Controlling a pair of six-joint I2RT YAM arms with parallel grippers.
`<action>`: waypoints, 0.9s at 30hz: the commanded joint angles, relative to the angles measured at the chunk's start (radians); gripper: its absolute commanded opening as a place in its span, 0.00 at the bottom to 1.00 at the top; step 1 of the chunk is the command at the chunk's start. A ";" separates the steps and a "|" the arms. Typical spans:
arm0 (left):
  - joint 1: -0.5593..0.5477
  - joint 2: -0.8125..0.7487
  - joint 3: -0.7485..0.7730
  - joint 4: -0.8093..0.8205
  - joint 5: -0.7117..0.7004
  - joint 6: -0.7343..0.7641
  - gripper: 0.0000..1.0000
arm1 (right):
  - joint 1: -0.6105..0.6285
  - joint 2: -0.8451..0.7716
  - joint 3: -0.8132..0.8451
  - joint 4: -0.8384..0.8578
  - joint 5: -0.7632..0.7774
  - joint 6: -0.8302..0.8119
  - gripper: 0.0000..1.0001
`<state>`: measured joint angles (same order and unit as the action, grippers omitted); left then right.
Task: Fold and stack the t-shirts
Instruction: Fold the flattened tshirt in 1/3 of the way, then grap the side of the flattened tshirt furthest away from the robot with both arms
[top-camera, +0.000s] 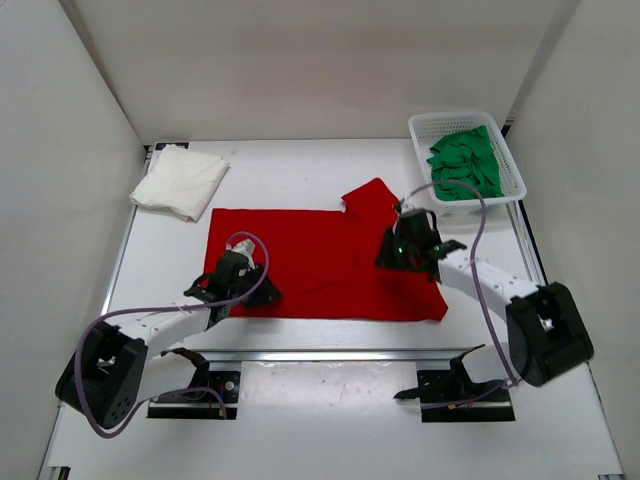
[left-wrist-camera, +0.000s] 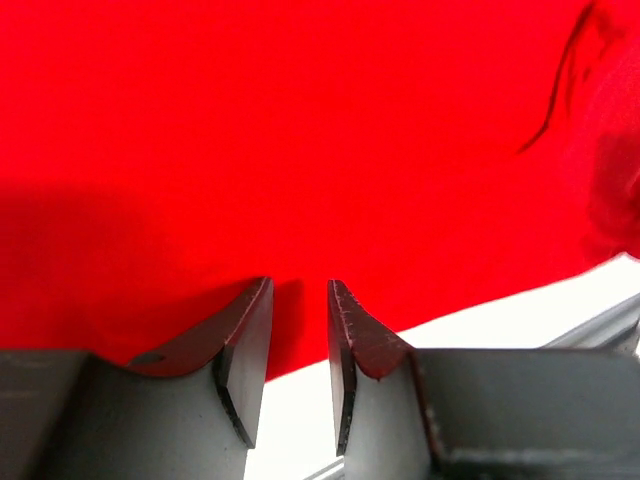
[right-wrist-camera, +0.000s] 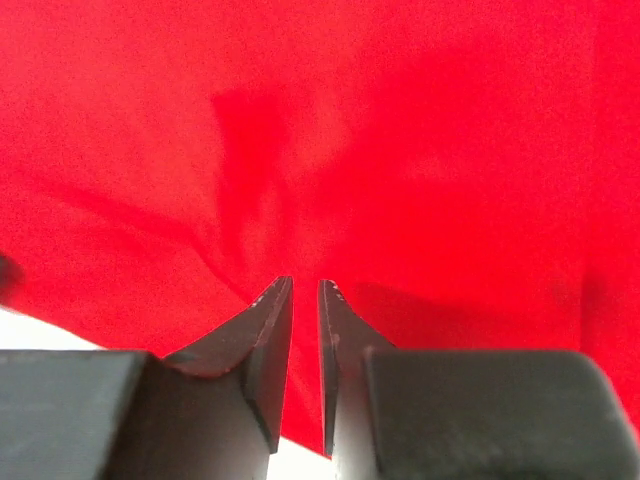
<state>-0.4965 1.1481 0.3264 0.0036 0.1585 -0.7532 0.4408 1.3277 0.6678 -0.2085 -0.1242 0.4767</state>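
Observation:
The red t-shirt (top-camera: 320, 265) lies spread flat in the middle of the table, one sleeve pointing to the back. My left gripper (top-camera: 235, 278) sits low over its near left edge; its jaws stand a narrow gap apart with nothing between them, the tips (left-wrist-camera: 300, 285) at the red cloth (left-wrist-camera: 300, 130). My right gripper (top-camera: 405, 240) moves above the shirt's right part below the sleeve; its jaws (right-wrist-camera: 305, 285) are almost together, empty, over lightly wrinkled red cloth (right-wrist-camera: 330, 130). The white t-shirt (top-camera: 180, 182) lies folded at the back left. The green t-shirt (top-camera: 465, 162) lies crumpled in the basket.
The white mesh basket (top-camera: 512, 160) stands at the back right corner. White walls enclose the table on three sides. A metal rail (top-camera: 330, 355) runs along the near edge in front of the arm bases. Bare table shows beside the red shirt's hem (left-wrist-camera: 560, 305).

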 joint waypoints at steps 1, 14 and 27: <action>0.056 -0.021 0.137 -0.082 -0.043 0.048 0.40 | -0.046 0.112 0.205 0.087 -0.020 -0.072 0.16; 0.196 0.090 0.257 0.018 0.004 0.064 0.40 | -0.208 0.783 0.923 0.031 0.030 -0.181 0.25; 0.220 0.108 0.250 0.018 0.006 0.061 0.39 | -0.160 1.150 1.506 -0.305 0.198 -0.294 0.30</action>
<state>-0.2768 1.2514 0.5709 0.0090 0.1650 -0.6991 0.2768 2.4775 2.1063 -0.4465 0.0128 0.2222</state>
